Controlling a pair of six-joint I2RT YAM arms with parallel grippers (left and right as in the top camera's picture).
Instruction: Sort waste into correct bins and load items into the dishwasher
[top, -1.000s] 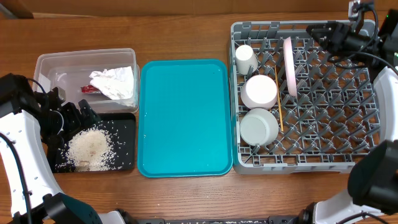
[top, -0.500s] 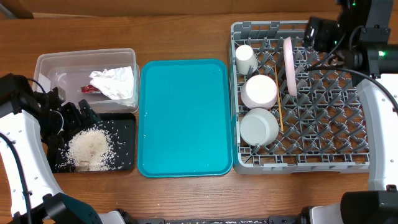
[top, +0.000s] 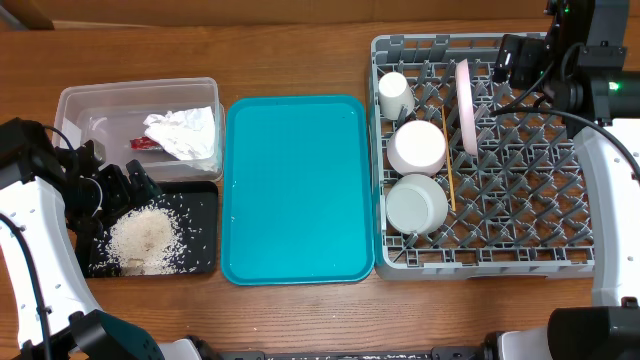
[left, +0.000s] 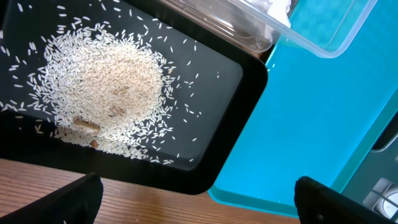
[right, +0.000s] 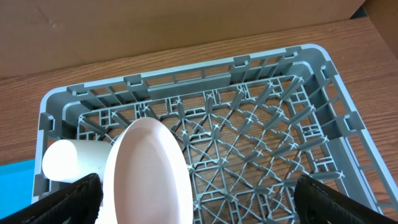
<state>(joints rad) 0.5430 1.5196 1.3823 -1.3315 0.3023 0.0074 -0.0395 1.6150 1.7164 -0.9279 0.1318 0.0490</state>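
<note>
Brown wood-grain table (top: 300, 50), soft even light; plain brown panel (right: 155, 25) behind

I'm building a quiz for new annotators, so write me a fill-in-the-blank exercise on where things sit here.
1. The rice grains lie in a shallow tray coloured ____.
2. The napkin and red wrapper sit in the clear ____.
3. The grey rack holds ____ round white bowls.
Missing words: black; tub; two.
</note>
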